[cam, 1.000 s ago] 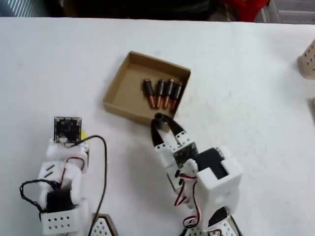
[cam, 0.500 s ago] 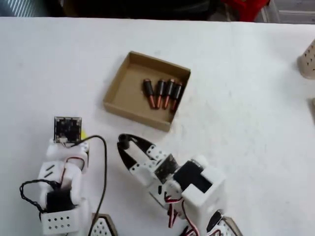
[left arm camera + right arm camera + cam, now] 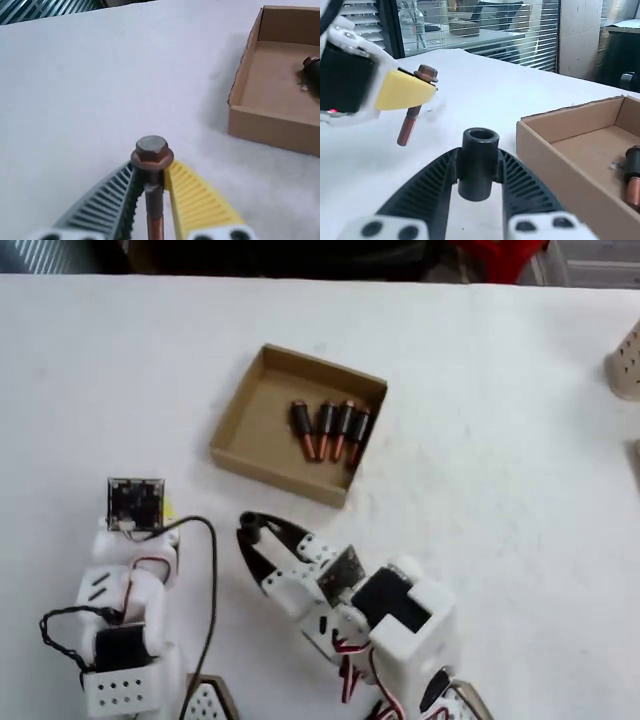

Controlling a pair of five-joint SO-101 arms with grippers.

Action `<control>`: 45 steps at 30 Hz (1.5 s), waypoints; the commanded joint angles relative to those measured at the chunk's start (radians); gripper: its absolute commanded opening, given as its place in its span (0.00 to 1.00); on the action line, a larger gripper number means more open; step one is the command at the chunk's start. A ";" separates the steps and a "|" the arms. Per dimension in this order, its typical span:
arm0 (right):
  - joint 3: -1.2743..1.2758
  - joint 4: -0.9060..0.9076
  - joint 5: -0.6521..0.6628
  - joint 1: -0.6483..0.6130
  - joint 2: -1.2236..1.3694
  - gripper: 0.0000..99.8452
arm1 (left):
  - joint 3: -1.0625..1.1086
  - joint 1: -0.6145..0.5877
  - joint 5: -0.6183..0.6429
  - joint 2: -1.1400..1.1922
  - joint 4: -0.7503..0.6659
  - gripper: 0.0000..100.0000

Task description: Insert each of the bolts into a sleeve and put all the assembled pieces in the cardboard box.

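Observation:
My left gripper (image 3: pixel 149 187) is shut on a copper bolt (image 3: pixel 151 165), hex head up, between its grey and yellow fingers. The same bolt (image 3: pixel 418 102) shows in the right wrist view, held a short way off. My right gripper (image 3: pixel 478 170) is shut on a black sleeve (image 3: pixel 479 162), upright with its bore open at the top. In the high view the right gripper (image 3: pixel 250 530) sits below the cardboard box (image 3: pixel 245 410), pointing toward the left arm (image 3: pixel 135 505). Several assembled pieces (image 3: pixel 330 430) lie side by side in the box.
A perforated beige object (image 3: pixel 625 362) stands at the table's right edge. The box wall (image 3: pixel 560 165) is close beside the right gripper. Open white tabletop lies to the left of and beyond the box.
The right arm swung left from the box's front edge to below the box, toward the left arm, within the first half second. It has barely moved since. The left arm stayed put.

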 commanded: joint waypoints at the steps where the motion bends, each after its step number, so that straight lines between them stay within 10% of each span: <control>1: -0.021 0.013 -0.009 -0.005 0.002 0.02 | -0.005 -0.010 0.000 -0.024 -0.069 0.02; 17: -0.018 0.016 -0.009 -0.004 0.002 0.02 | -0.158 -0.004 0.491 -0.024 -0.296 0.02; 26: -0.018 0.016 -0.009 -0.004 0.002 0.02 | -0.157 0.099 0.400 -0.022 -0.508 0.02; 45: -0.029 0.051 -0.005 -0.004 0.002 0.02 | -0.439 0.390 0.339 0.332 -0.321 0.02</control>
